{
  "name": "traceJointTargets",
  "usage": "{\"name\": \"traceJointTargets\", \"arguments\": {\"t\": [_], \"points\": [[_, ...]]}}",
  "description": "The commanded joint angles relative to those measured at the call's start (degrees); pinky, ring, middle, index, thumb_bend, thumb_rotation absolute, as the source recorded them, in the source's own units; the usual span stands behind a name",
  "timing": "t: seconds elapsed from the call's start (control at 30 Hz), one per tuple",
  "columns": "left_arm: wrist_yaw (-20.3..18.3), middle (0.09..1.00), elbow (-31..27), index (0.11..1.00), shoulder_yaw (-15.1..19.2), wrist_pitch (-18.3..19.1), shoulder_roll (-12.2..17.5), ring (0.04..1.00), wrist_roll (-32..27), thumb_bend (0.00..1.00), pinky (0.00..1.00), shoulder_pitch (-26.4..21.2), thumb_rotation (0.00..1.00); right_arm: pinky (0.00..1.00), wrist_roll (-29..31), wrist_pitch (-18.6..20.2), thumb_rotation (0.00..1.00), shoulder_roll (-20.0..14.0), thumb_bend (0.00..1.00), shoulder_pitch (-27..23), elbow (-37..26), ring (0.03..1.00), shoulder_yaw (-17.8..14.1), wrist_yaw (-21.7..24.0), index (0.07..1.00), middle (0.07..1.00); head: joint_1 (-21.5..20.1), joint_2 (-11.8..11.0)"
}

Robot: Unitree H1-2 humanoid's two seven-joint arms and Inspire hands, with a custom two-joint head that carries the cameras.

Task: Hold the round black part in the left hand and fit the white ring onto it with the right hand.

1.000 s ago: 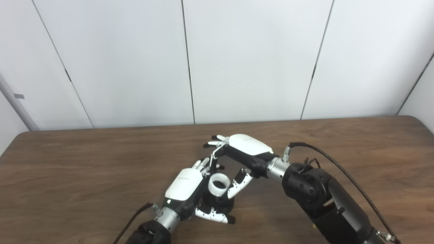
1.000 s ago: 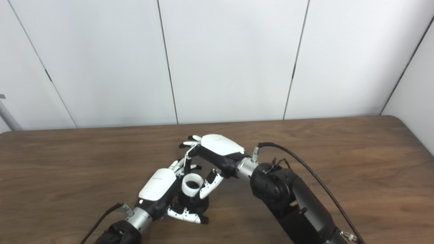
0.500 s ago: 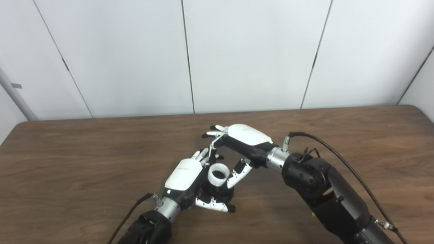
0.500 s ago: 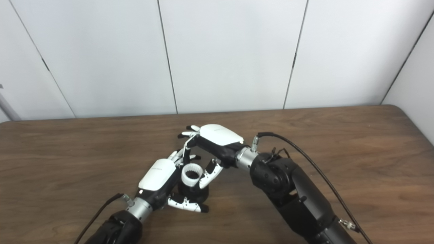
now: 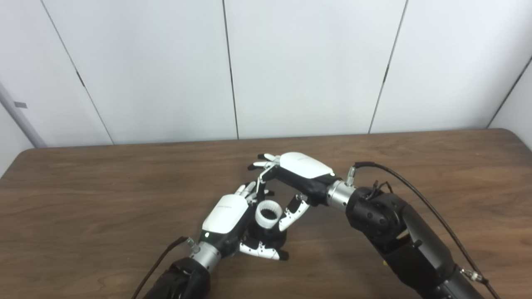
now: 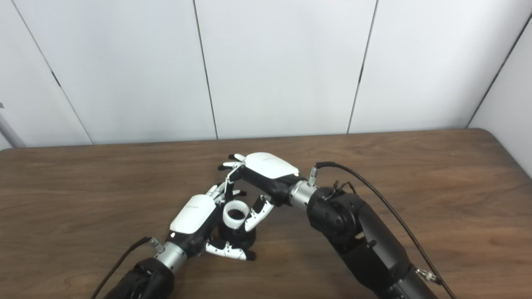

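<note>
My right fingers [image 5: 291, 218] are spread, the thumb resting just at the right side of the ring [image 5: 268, 214] and the longer ones arched over its far side; whether any of them truly pinch it I cannot tell, so I judge my right hand [image 5: 300, 174] to be guiding more than gripping. The ring sits upright, its opening facing up, on top of the black part [image 5: 272, 241], and my left hand [image 5: 227, 222] wraps that part from the left and near side, its fingers [image 5: 259, 251] curled round the base close to the desk [image 5: 83, 216]. The part looks held firmly, though its lower half is mostly hidden behind my own fingers. What the next move turns on is the axis: ring and part both stand vertical, one right over the other, so any seating push should go straight down, from my right hand, which hangs above and to the far right of the ring. I judge the ring already on but perhaps not fully home; how deep it sits is not visible. A sideways nudge from my thumb could cock it, so pressure ought to be even.
</note>
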Motion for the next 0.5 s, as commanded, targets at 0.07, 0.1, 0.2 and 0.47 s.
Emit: {"name": "traceJointTargets", "arguments": {"t": [0.07, 0.1, 0.2, 0.47], "points": [[-3.9, 0.872, 1.5, 0.479, -1.6, 0.1, 0.8, 1.0, 1.2, 0.52, 1.0, 1.4, 0.05, 0.99, 0.2, -0.7, 0.13, -0.6, 0.52, -1.5, -1.6, 1.0, -0.6, 0.0, 0.474, 0.908, 0.0, 0.1], [-3.9, 0.872, 1.5, 0.479, -1.5, 0.1, 0.8, 1.0, 1.2, 0.52, 1.0, 1.4, 0.05, 0.99, 0.2, -0.7, 0.13, -0.6, 0.52, -1.4, -1.7, 1.0, -0.6, 0.0, 0.474, 0.908, 0.0, 0.1], [-3.7, 0.87, 1.7, 0.479, -1.6, 0.0, 0.8, 1.0, 1.3, 0.52, 1.0, 1.3, 0.05, 1.0, 0.1, -0.2, 0.13, -0.9, 0.52, -1.5, -2.0, 1.0, -0.6, 0.6, 0.475, 0.91, -0.2, 0.1], [-3.5, 0.872, 2.0, 0.479, -1.6, -0.1, 0.8, 1.0, 1.6, 0.52, 1.0, 1.2, 0.05, 1.0, 0.0, 0.6, 0.13, -1.3, 0.52, -1.5, -2.4, 1.0, -1.2, 1.8, 0.474, 0.909, -0.3, 0.0]]}}
